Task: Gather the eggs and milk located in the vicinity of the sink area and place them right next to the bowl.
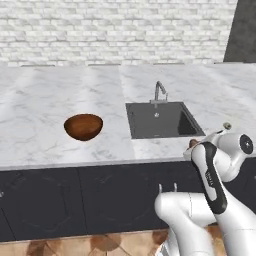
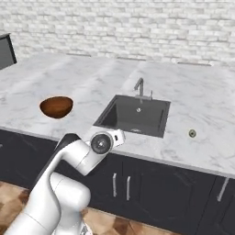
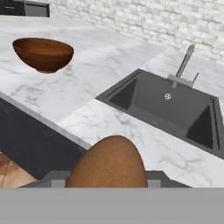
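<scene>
A: Jaws state, where's the egg?

B: Reddish-brown egg (image 3: 109, 162) sits right between the jaws, clamped on it, close up at the bottom of the hand view. In the left base view it's a small brown bit (image 1: 193, 143) at the gripper (image 1: 196, 146), just off the sink's front right corner, at the surface edge.

A: Counts, left to right?

B: One bowl (image 1: 83, 126), one sink (image 1: 162, 120), one brown egg in the grip. Also a small round pale thing (image 2: 192, 133) on the surface right of the sink; too small to tell what it is.

A: Bowl vs sink?

B: Bowl stands upright on the marble surface (image 1: 40, 100), well left of the sink, apart from it. Nothing touching it.

A: Contents?

B: Bowl looks empty inside, as far as the views show. Sink basin holds just the round drain (image 3: 167, 96); faucet (image 1: 159, 92) stands at its back edge.
</scene>
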You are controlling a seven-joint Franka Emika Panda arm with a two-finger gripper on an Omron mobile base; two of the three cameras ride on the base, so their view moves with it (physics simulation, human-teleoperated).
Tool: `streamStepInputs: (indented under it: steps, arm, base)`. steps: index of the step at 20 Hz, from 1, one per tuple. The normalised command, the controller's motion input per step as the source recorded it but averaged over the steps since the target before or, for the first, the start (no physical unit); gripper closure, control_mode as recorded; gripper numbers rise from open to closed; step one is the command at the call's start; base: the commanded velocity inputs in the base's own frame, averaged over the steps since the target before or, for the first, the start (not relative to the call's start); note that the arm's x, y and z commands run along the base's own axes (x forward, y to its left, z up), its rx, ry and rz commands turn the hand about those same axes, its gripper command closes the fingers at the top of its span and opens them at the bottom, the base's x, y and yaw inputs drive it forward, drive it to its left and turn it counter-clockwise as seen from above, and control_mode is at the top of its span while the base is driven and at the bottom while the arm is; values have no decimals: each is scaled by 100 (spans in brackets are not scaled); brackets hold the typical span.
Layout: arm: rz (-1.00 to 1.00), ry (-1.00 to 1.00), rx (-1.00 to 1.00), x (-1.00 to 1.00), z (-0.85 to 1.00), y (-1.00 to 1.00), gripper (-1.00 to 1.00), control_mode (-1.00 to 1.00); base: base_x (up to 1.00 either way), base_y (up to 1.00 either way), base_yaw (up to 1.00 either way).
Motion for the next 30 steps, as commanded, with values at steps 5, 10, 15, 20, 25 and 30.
streamStepInputs:
  steps: [5,10,15,20,25,30]
  arm:
    - [0,0,0,0,0,0,100,100]
    - [0,0,0,0,0,0,100,100]
    - [0,0,0,0,0,0,100,100]
    - [0,0,0,0,0,0,100,100]
    - [0,0,0,0,0,0,100,100]
    - [0,0,0,0,0,0,100,100]
  base:
    - [9,100,5]
    - [9,93,3]
    - [26,13,0]
    - [49,-14,0]
    - [51,-12,0]
    - [40,-23,0]
